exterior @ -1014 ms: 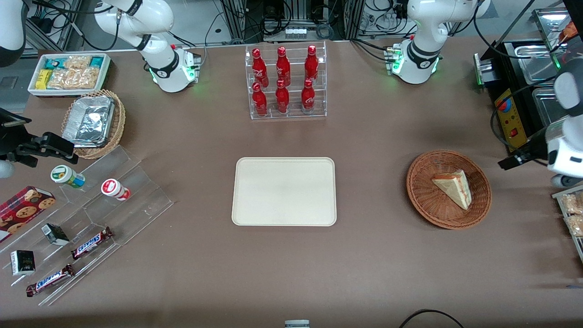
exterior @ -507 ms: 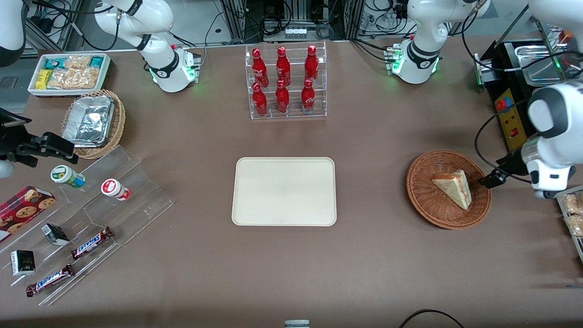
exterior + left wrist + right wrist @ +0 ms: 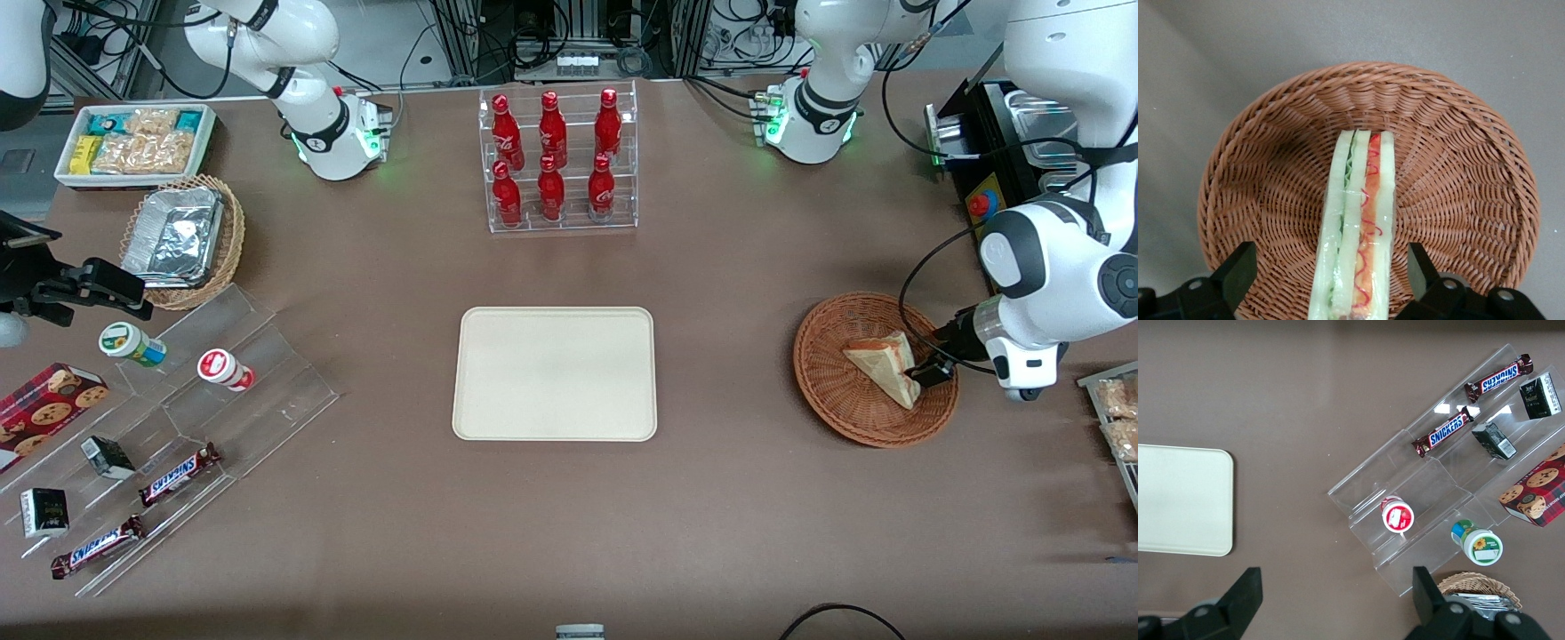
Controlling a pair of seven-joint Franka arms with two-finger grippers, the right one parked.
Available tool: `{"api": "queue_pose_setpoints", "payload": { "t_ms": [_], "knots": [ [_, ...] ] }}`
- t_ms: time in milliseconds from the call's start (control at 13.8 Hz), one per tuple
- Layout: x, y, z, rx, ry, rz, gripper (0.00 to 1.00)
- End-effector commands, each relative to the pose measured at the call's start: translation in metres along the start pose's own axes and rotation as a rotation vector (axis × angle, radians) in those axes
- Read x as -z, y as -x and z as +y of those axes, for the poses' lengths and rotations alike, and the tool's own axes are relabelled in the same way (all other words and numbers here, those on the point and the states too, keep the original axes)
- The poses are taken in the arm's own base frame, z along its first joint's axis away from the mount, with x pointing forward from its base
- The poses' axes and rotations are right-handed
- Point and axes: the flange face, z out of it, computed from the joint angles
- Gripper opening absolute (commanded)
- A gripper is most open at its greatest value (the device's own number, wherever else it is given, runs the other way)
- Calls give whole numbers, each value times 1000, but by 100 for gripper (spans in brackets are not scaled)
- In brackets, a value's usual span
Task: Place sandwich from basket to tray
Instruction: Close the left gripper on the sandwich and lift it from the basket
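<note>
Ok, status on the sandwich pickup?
Gripper open, still above sandwich in basket. Sandwich not yet gripped. Tray bare, nothing in the way.

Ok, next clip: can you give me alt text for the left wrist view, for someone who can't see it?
A triangular pale-bread sandwich with green and red filling layers stands on edge in a round reddish-brown wicker basket, its cut edge facing the camera. The left arm's open pincer is still above the sandwich's near end, not touching it. Brown table surrounds the basket.
</note>
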Motion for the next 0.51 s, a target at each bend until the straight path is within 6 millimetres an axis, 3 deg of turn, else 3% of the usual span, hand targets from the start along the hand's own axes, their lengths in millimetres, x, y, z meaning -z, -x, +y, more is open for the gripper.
{"api": "queue_pose_setpoints", "payload": {
  "t_ms": [0,435],
  "knots": [
    [-3,1,4,22,22,15,100],
    [-40,12,19,12,-2,14,100]
  ]
}}
